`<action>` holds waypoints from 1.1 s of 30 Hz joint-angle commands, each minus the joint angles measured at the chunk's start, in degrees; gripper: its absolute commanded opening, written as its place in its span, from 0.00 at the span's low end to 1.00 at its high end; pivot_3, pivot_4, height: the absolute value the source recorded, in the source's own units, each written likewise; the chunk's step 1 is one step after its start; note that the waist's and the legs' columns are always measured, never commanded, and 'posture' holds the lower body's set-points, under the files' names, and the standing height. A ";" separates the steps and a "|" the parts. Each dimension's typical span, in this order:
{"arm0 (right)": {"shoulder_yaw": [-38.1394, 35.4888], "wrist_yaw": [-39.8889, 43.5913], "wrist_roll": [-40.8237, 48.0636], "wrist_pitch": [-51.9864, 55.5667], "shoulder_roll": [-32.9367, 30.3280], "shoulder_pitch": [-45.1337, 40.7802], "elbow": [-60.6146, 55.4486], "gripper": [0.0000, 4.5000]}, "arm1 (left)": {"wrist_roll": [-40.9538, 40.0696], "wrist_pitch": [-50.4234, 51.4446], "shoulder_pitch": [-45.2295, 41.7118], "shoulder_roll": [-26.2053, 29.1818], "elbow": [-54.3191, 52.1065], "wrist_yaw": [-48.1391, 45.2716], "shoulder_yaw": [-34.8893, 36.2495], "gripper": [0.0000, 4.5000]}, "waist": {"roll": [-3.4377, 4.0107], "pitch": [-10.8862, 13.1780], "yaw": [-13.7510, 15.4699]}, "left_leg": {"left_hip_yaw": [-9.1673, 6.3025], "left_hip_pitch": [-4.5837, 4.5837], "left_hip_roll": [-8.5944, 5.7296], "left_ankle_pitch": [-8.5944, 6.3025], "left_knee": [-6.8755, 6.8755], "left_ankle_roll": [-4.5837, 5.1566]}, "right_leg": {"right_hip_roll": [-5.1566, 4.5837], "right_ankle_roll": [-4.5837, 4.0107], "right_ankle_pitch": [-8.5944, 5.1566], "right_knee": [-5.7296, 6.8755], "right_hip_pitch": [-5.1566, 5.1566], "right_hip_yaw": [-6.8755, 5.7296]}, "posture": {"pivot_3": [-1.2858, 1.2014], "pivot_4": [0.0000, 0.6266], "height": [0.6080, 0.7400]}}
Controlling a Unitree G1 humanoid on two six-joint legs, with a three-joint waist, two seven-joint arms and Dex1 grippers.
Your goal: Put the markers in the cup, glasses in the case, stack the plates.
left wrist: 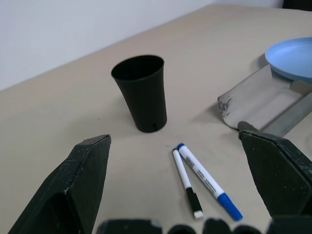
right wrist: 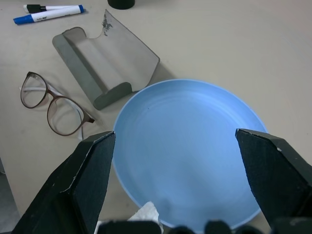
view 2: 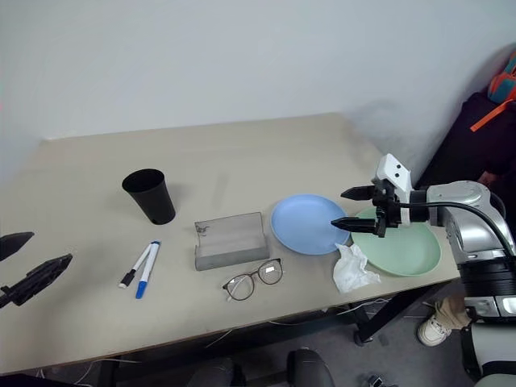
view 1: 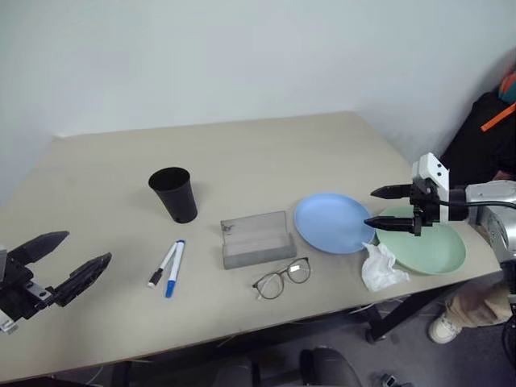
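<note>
Hovering over light blue plate, right gripper jaws spread, empty; left gripper likewise near markers.

Left hand and right hand spread wide.

You see a crumpled white tissue lying near the front right edge of the beige tabletop, and a person's white shoe on the floor.

No readable text anywhere. Blue-capped marker has dark print along barrel, way too tiny to make out. Case lid has smudgy mark, not legible either.
</note>
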 commanded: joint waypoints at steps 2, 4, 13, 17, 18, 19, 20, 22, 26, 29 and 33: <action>-2.32 -0.49 1.21 -0.15 -0.36 0.42 -2.59 0.95 | 0.20 -0.97 -1.21 1.42 1.27 -0.48 -0.96 0.99 | 0.00 0.00 0.00 | 0.02 0.00 0.00 -0.01 -0.03 -0.01 | 0.00 0.00 0.00 0.00 -0.01 0.00 | 0.52 0.00 0.99; -2.46 -0.82 1.25 0.02 -0.25 0.79 -2.98 0.95 | 0.17 -0.91 -1.41 1.80 1.47 -0.92 -1.41 0.99 | 0.00 0.00 0.00 | 0.04 0.00 0.00 -0.02 -0.06 -0.02 | 0.00 0.00 0.00 0.00 -0.04 0.00 | 0.52 0.00 0.99; -3.77 -1.82 0.49 -1.84 -1.09 0.60 -0.85 0.95 | 0.59 -1.09 -5.51 4.68 4.13 -1.79 -5.02 0.99 | 0.00 0.00 0.00 | 0.09 0.02 0.03 -0.02 -0.06 -0.03 | -0.01 0.00 0.00 0.00 -0.04 -0.01 | 0.52 0.00 0.99; -4.20 -3.30 0.34 -1.73 -0.87 0.16 -0.47 0.95 | 2.08 -2.48 -6.49 5.18 5.24 -2.53 -7.10 0.99 | 0.00 0.00 0.00 | 0.14 0.00 0.03 -0.02 -0.07 -0.04 | 0.00 0.00 0.00 0.00 -0.08 0.00 | 0.52 0.00 0.99; -4.26 -3.16 0.38 -1.71 -1.22 0.26 -0.71 0.95 | 1.93 -2.57 -6.75 5.44 5.51 -3.00 -7.04 0.99 | 0.00 0.00 0.00 | 0.20 0.00 0.05 -0.02 -0.07 -0.04 | 0.01 0.00 0.00 0.00 -0.08 0.00 | 0.52 0.00 0.99; -4.33 -2.85 0.20 -2.17 -1.68 0.27 -0.27 0.95 | 1.83 -2.45 -7.26 5.48 5.25 -2.74 -7.39 0.99 | 0.00 0.00 0.00 | 0.30 0.00 0.05 -0.02 -0.08 -0.04 | 0.01 0.00 0.00 0.01 -0.08 0.00 | 0.52 0.00 0.99; -4.42 -2.82 -0.03 -2.50 -2.03 0.26 0.15 0.95 | 2.00 -2.70 -7.78 5.48 5.41 -2.62 -7.77 0.99 | 0.00 0.00 0.00 | 0.39 0.00 0.06 -0.03 -0.09 -0.04 | 0.01 0.00 0.00 0.00 -0.09 0.00 | 0.52 0.00 0.99; -4.74 -3.13 -0.16 -2.49 -2.55 0.37 0.29 0.95 | 2.53 -3.47 -8.45 5.39 6.27 -2.90 -8.50 0.99 | 0.00 0.00 0.00 | 0.48 0.00 0.06 -0.03 -0.10 -0.04 | 0.00 0.00 0.00 0.00 -0.11 0.00 | 0.52 0.00 0.99; -5.30 -3.08 0.01 -2.03 -3.78 1.64 -0.80 0.95 | 3.01 -4.59 -9.41 4.99 7.08 -3.72 -9.97 0.99 | 0.00 0.00 0.02 | 0.50 0.01 0.06 -0.03 -0.11 -0.04 | 0.00 0.00 0.00 0.00 -0.11 0.01 | 0.52 0.00 0.99; -5.58 -3.33 -0.30 -1.74 -4.44 2.37 -0.98 0.95 | 3.49 -5.61 -9.92 4.64 7.73 -4.01 -11.32 0.99 | -0.01 0.00 0.01 | 0.51 0.01 0.06 -0.03 -0.11 -0.04 | -0.01 0.00 0.00 0.00 -0.10 0.01 | 0.52 0.00 0.99; -5.57 -3.65 -2.03 -2.26 -6.26 3.98 0.98 0.95 | 3.72 -6.95 -10.34 4.15 7.71 -4.23 -13.64 0.99 | 0.00 0.00 0.00 | 0.57 0.01 0.07 -0.02 -0.10 -0.04 | -0.03 0.00 0.00 0.00 -0.11 0.02 | 0.52 0.00 0.99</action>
